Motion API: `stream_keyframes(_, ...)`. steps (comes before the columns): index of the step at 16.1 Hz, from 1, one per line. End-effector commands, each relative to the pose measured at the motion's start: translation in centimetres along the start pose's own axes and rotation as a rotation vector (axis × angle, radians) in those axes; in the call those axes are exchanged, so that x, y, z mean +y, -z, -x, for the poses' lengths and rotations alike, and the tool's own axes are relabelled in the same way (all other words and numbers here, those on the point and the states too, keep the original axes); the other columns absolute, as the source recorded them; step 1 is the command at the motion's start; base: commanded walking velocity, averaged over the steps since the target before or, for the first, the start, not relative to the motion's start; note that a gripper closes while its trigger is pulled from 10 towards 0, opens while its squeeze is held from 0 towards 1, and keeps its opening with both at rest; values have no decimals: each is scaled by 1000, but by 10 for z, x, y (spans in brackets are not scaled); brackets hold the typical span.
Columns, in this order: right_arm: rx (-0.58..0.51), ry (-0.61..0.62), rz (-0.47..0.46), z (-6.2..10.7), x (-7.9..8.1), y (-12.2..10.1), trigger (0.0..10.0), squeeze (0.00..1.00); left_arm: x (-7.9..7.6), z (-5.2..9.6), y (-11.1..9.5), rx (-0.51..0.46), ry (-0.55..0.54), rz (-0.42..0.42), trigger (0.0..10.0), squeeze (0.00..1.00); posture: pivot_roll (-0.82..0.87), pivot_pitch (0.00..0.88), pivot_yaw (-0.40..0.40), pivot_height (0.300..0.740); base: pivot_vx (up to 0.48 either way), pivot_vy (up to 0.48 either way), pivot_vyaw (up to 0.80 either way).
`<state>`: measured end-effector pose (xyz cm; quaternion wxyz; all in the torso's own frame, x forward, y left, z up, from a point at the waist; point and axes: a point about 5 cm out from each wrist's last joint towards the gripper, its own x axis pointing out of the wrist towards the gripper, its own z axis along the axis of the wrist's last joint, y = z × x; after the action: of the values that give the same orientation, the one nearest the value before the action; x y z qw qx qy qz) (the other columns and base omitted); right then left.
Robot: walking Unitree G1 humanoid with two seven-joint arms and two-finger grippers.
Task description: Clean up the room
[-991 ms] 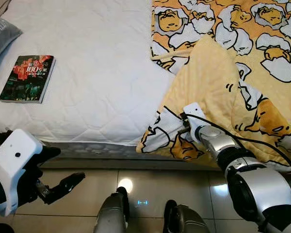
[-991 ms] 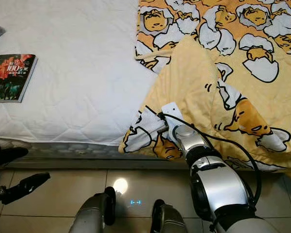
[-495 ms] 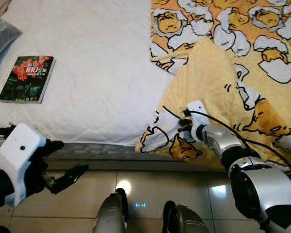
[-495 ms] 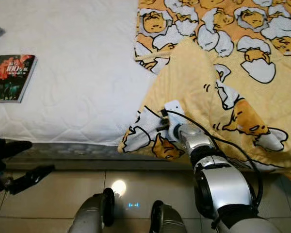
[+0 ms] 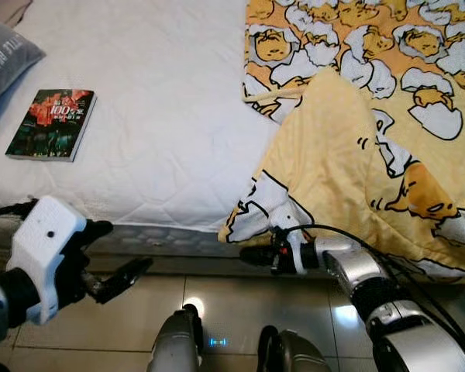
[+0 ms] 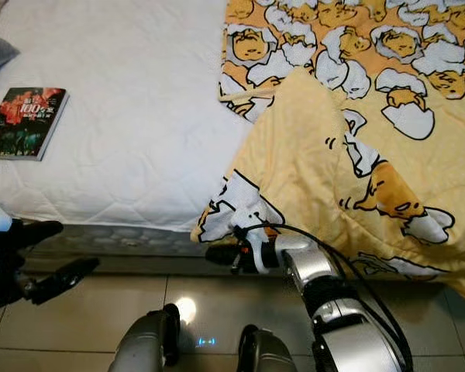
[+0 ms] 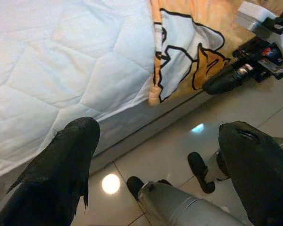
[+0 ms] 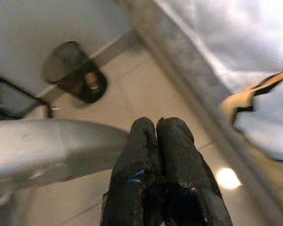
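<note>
A yellow blanket point(image 5: 349, 147) printed with cartoon eggs covers the right side of the white bed point(image 5: 163, 101). Its corner point(image 5: 260, 217) hangs over the bed's front edge. Just in front of that corner my right gripper point(image 5: 246, 254) points left above the floor, shut with nothing in it; the right wrist view has its fingers point(image 8: 172, 141) pressed together. At the lower left my left gripper point(image 5: 129, 245) stands open and holds nothing, in front of the bed's side. A book point(image 5: 52, 124) with a dark red cover lies flat on the bed's left part.
A grey pillow point(image 5: 8, 58) sits at the bed's far left. Beige glossy floor tiles point(image 5: 217, 298) run along the bed's front. My own legs point(image 5: 178, 345) stand at the bottom middle. A black cable point(image 5: 387, 248) loops over my right arm.
My right gripper has come away from the blanket fold and moved out past the bed's edge. The blanket corner now hangs free. My left gripper has hardly moved.
</note>
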<state>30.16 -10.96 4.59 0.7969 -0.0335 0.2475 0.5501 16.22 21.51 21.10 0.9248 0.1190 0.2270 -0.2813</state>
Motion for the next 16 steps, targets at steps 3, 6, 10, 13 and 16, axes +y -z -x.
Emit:
stream_keyframes(3,-159,293,-14,8,-1,-11,10000,0,-9,-19,3,-50,-27,12,10000,0,207,127,-23,740,0,0,0)
stream_keyframes(6,-329,460,-104,27,18,-18,10000,1000,-5,-40,4,-93,-118,23,10000,0,155,63,-12,740,0,0,0)
stream_keyframes(10,-488,722,-188,75,43,-25,10000,1000,8,-78,13,-117,-270,96,10000,0,33,0,31,740,0,0,0)
stream_keyframes(13,-487,859,-253,98,52,-18,10000,1000,0,-95,13,-153,-269,111,10000,0,-10,0,53,740,0,0,0)
stream_keyframes(16,-422,951,-283,111,67,0,10000,1000,-1,-107,12,-195,-311,153,10000,0,-34,0,64,740,0,0,0)
